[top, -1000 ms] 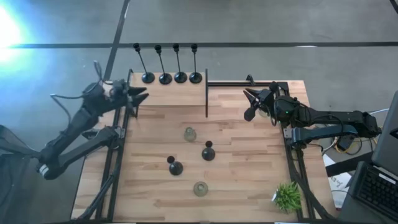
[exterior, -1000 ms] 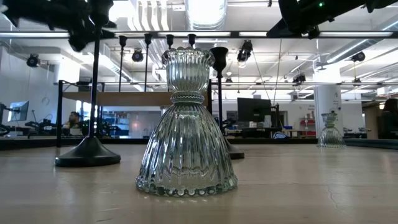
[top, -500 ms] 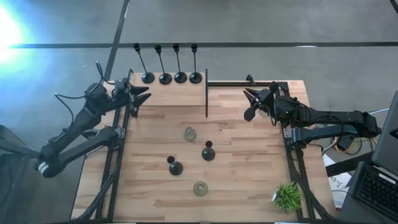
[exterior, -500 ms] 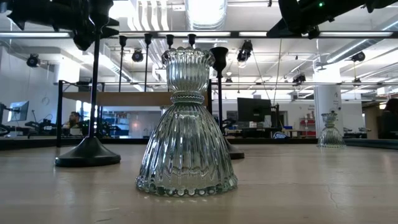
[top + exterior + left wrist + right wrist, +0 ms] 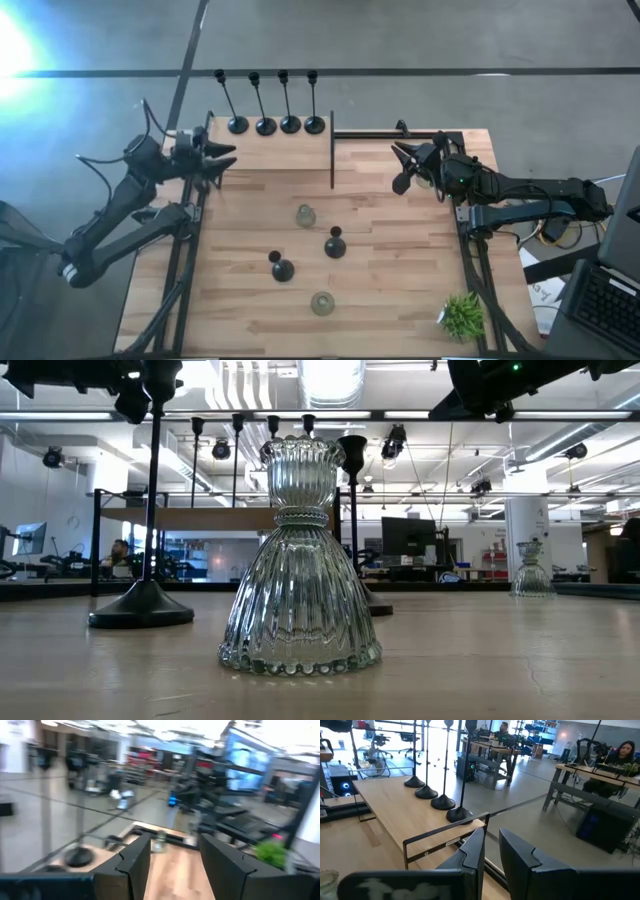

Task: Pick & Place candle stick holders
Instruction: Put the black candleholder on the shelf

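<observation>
I have the left gripper (image 5: 226, 157) at the worktop's (image 5: 400, 290) back left edge, fingers spread and empty. The four tall black holders (image 5: 276, 124) stand in a row just beyond it. The right gripper (image 5: 400, 155) waits at the back right, fingers slightly parted, holding nothing. Two more tall black holders (image 5: 334, 244) and two glass holders (image 5: 306, 215) sit mid-worktop, well apart from both.
</observation>
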`<state>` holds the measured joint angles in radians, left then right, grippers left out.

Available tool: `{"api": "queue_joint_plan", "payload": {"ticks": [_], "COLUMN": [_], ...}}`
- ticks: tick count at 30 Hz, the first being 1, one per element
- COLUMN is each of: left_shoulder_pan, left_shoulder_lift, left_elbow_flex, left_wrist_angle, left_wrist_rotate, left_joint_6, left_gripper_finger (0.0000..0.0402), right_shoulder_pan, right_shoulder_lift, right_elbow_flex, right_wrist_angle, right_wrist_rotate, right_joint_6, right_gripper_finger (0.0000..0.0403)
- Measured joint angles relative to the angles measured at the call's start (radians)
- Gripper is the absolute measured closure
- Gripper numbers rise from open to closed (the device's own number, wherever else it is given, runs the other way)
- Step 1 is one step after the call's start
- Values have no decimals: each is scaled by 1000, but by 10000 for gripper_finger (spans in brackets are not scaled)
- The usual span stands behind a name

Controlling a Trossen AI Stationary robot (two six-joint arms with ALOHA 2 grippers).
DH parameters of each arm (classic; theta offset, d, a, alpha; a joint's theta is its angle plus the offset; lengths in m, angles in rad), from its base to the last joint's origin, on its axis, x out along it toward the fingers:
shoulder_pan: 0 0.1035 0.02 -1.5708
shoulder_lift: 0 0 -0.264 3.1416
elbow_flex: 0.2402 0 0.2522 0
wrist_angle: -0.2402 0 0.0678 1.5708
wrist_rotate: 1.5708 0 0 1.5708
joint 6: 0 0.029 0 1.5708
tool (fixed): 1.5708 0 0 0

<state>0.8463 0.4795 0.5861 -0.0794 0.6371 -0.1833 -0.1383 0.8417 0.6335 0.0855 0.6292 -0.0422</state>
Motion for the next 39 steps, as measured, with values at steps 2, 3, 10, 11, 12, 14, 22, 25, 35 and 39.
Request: {"api": "queue_joint_plan", "payload": {"ticks": [2,3,10,11,12,14,22,25,35,39], "left_shoulder_pan": [0,0,-20,-29,-39,-55,-66,-67,-85,-154], "left_shoulder_lift": [6,8,-19,-28,-39,-67,-255,-308,-253,-211], "left_elbow_flex": [0,-1,70,93,114,142,100,53,-56,-69], "left_wrist_angle": [-2,-4,-315,-405,-489,-620,-734,-716,-487,-464], "left_wrist_rotate": [71,103,119,73,27,-30,-19,17,128,117], "left_joint_6": [0,3,210,252,286,325,281,238,201,188], "left_gripper_finger": [227,227,227,228,229,230,232,232,232,232], "right_shoulder_pan": [0,0,3,4,7,9,10,10,10,10], "right_shoulder_lift": [0,0,-16,-22,-25,-32,-62,-74,-76,-76], "right_elbow_flex": [0,0,0,0,0,0,0,0,0,0], "right_wrist_angle": [1,1,-66,-83,-87,-94,-181,-199,-214,-244], "right_wrist_rotate": [0,0,-129,-152,-167,-168,-166,-167,-166,-166], "right_joint_6": [24,48,95,93,110,151,158,166,183,222], "right_gripper_finger": [349,349,349,349,349,349,349,349,349,349]}}
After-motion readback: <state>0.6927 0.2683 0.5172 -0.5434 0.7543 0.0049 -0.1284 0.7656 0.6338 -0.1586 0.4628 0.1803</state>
